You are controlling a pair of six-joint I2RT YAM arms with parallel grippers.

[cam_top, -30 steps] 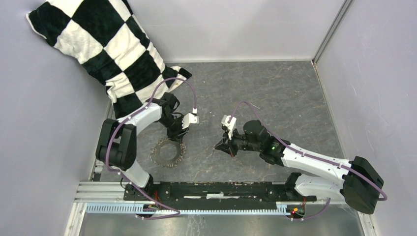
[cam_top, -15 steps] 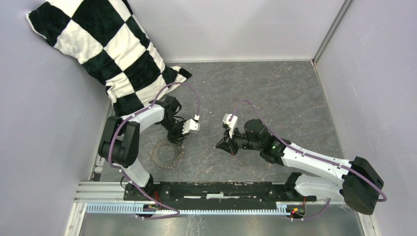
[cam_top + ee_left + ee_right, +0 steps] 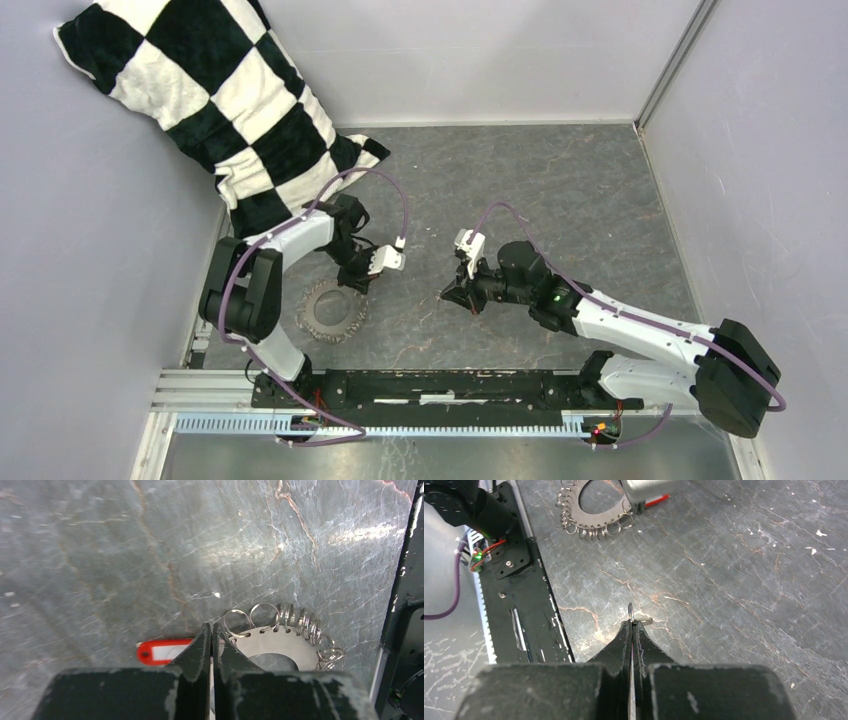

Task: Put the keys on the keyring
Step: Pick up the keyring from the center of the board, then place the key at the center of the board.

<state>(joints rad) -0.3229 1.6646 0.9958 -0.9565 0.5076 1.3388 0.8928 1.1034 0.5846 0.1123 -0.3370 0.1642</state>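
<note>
Your left gripper (image 3: 211, 630) has just snapped shut at the rim of the silver metal keyring (image 3: 330, 310), a flat disc fringed with small rings, lying on the table. The tips meet beside its red tag (image 3: 162, 652), but whether they grip is unclear. Your right gripper (image 3: 632, 626), closed, pinches the tiny silver-grey key (image 3: 630, 611), well apart from the keyring and not yet threaded.

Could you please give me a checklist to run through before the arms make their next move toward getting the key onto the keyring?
1. Key held: ok. The right pincer is shut on the key, which pokes out past its tips.
2. Other arm closed: ok. The left pincer is shut.
3. Ring cluster gripped: cannot tell. The left pincer's tips sit at the rim of the keyring, beside the red tag.
4. Key brought to keyring: not ok. They are well apart.
</note>
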